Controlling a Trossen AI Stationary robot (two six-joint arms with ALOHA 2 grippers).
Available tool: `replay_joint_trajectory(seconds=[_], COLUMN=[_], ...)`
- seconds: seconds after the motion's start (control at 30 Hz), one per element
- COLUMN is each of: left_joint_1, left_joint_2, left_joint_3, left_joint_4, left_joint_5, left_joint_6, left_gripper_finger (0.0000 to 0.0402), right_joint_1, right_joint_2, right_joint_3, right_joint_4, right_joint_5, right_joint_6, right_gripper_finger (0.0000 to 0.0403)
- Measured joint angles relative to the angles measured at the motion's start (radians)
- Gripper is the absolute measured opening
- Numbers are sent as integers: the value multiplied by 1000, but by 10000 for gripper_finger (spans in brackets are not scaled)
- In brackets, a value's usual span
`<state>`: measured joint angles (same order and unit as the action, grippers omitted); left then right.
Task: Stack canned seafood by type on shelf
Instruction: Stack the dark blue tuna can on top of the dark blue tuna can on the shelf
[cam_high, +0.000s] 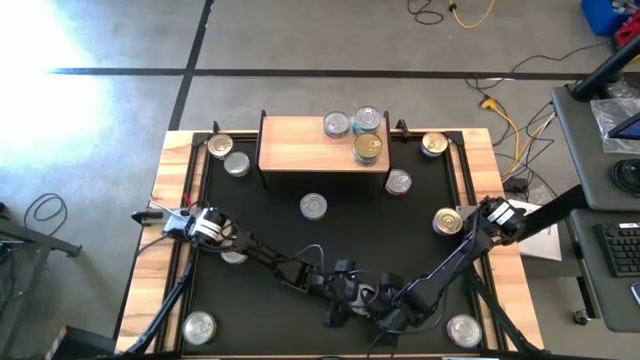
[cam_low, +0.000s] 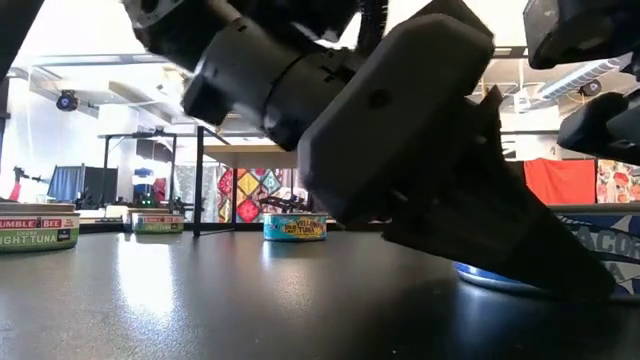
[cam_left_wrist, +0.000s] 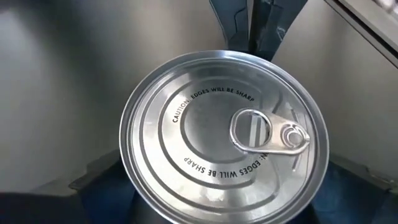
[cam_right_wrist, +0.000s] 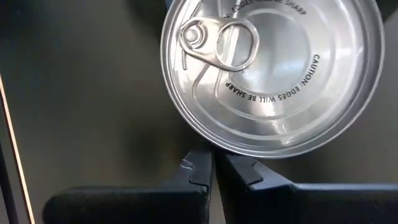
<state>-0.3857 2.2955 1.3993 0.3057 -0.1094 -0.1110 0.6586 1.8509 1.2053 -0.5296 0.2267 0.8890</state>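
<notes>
Left gripper (cam_high: 352, 292) hangs spread wide around a silver-lidded can (cam_left_wrist: 224, 140) at the table's near edge, not yet clamped; the right gripper (cam_high: 385, 300), fingers (cam_right_wrist: 186, 174) pressed shut and holding nothing, sits just beside the same can. Three cans (cam_high: 360, 130) stand on the shelf (cam_high: 300, 145) at the far edge. About nine others lie scattered across the table (cam_high: 270, 220), so most stacking appears undone.

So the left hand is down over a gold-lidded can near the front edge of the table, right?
Not quite. The can under the left hand has a silver lid with a pull ring, not a gold one, as the left wrist view shows. The hand is indeed low near the table's front edge in the high view.
</notes>
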Motion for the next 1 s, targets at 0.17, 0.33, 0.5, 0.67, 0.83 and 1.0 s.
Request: replay_joint_trajectory(seconds=[0.17, 0.33, 0.5, 0.67, 0.83, 1.0], left_joint_1=[-7, 22, 132, 359, 615, 818], left_joint_2=[-106, -358, -637, -841, -891, -808], left_joint_3=[-152, -351, -495, -505, -423, -259], left_joint_4=[100, 139, 69, -112, -265, -430], left_joint_5=[-88, -153, -159, -29, 120, 273], left_joint_6=[-11, 2, 108, 203, 291, 392], left_gripper_finger=[363, 363, 363, 363, 363, 363], right_joint_1=[8, 10, -30, -139, -264, -381], right_joint_2=[-50, -146, -233, -281, -298, -306], right_joint_3=[0, 5, 3, 3, 16, 101], right_joint_4=[-46, -122, -132, -134, -138, -132], right_joint_5=[58, 96, 140, 162, 156, 154], right_joint_6=[17, -2, -144, -281, -408, -568], right_gripper_finger=[13, 13, 13, 13, 13, 13])
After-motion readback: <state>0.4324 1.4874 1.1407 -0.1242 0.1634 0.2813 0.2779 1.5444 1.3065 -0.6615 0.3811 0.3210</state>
